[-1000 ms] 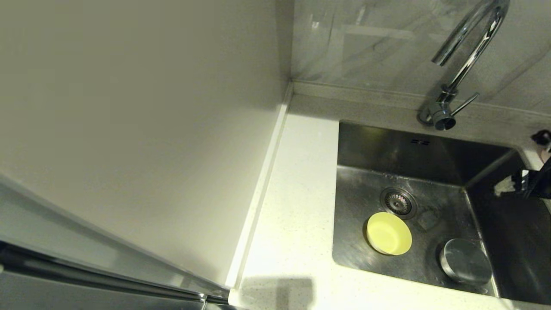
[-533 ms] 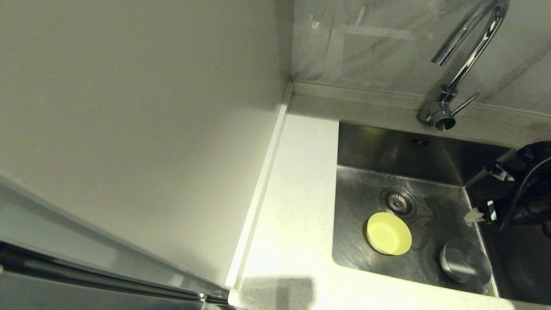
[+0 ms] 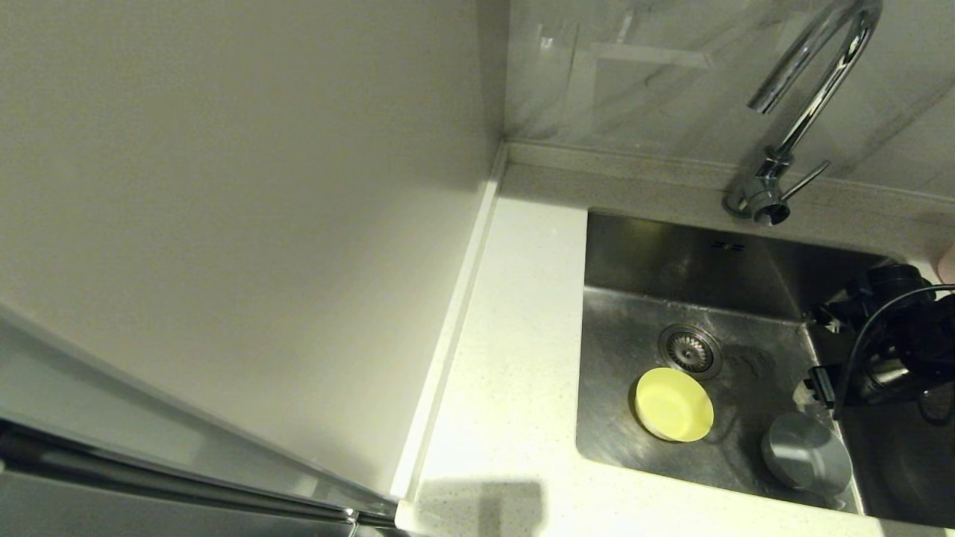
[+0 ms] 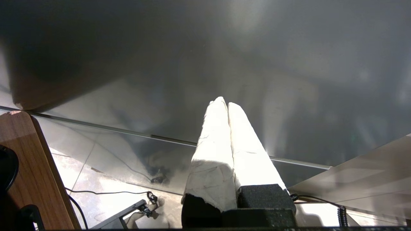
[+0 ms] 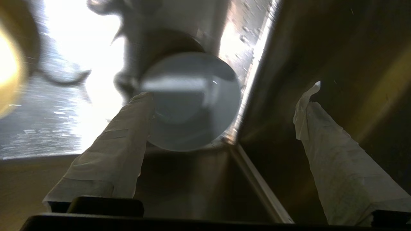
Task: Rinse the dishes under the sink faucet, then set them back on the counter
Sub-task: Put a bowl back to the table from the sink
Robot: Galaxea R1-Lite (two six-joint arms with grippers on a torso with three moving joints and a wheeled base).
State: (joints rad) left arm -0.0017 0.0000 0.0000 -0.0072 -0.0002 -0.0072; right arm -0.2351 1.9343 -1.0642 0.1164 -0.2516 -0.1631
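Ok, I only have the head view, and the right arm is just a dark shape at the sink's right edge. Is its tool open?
Observer: Yes. The right wrist view shows the right tool wide open, holding nothing.
Operator: Is it lined up on the grey bowl?
Observer: Partly. The grey bowl lies just ahead. One finger overlaps its rim, and the other is over the side wall of the sink. I cannot tell if it touches.
Operator: And the left tool? It's out of my view.
Observer: The left wrist view shows the left tool shut and empty, facing a plain grey panel.
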